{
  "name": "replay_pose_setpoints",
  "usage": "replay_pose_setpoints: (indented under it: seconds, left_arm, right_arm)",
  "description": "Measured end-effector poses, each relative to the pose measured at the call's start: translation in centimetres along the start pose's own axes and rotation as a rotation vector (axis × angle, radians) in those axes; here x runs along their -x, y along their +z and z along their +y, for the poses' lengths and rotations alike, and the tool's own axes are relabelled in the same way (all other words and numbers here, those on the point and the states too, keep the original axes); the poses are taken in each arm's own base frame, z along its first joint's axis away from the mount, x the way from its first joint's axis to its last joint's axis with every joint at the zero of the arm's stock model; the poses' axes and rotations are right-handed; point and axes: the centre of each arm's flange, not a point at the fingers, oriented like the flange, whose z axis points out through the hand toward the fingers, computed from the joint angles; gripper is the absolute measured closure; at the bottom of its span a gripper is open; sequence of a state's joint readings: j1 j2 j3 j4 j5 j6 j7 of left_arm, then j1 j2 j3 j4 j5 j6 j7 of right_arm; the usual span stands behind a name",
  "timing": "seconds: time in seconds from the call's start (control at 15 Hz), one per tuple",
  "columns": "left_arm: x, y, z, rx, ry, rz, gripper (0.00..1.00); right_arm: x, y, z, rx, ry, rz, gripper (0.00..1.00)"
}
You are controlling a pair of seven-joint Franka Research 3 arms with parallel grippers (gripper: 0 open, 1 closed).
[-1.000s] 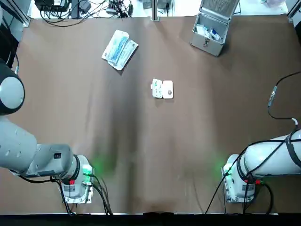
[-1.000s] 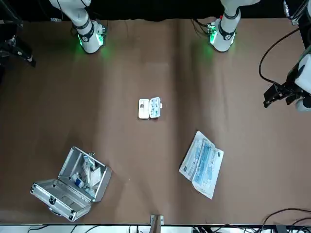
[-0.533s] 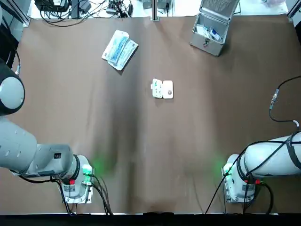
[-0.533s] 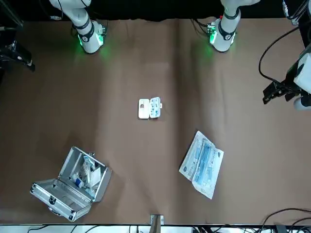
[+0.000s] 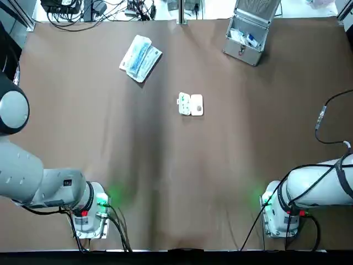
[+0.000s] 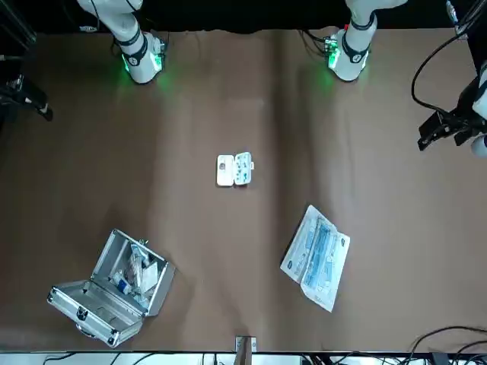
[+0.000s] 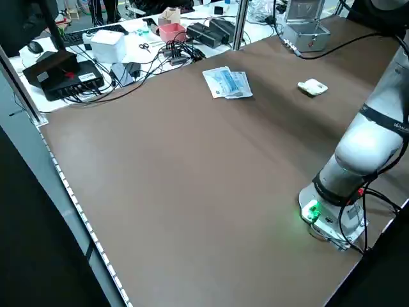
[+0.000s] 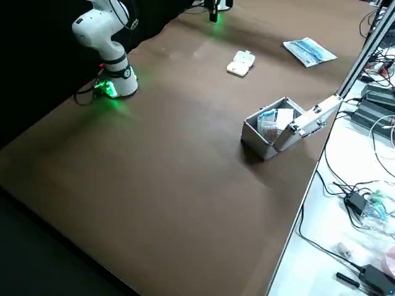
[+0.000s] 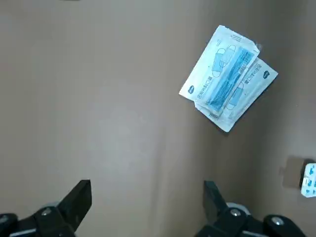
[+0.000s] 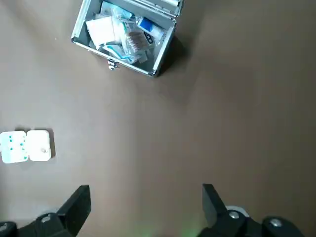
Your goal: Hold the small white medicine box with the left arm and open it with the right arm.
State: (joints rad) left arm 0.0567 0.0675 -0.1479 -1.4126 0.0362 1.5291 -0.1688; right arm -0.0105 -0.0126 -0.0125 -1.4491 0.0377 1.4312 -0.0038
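Small white medicine box (image 5: 191, 104) lies open, lid flat, mid-bench (image 5: 165, 182), nothing touching it. Left claw (image 9: 148, 205) spread, empty, above bench's left edge. Right claw (image 10: 145, 205) spread, empty, at right edge. Far left: face-mask packets (image 5: 140, 58). Far right: open metal case (image 5: 249, 34).

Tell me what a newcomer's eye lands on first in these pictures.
The small white medicine box sits alone near the middle of the brown table, apparently lying open in two halves. Beyond it, an open metal case full of supplies stands at the far right, and a blue-and-white packet lies at the far left. The left hand and right hand are both open, out at the table's sides, nowhere near the box.
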Motion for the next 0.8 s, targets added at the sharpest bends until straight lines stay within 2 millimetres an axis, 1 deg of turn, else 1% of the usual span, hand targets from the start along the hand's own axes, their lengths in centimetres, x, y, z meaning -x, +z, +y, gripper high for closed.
replay_pose_setpoints:
  seconds: [0.13,0.33,0.8]
  left_arm:
    - [0.0,-0.1,0.0,0.0,0.0,0.0,0.0]
    - [0.0,0.0,0.0,0.0,0.0,-0.001,0.0]
    - [0.0,0.0,0.0,0.0,-0.001,-0.001,0.0]
  right_arm:
    - [-0.5,0.7,0.5,0.0,0.009,-0.001,0.0]
    - [-1.1,1.6,0.7,0.0,0.012,-0.007,0.0]
    - [-1.2,1.7,0.7,0.0,0.014,-0.009,0.0]
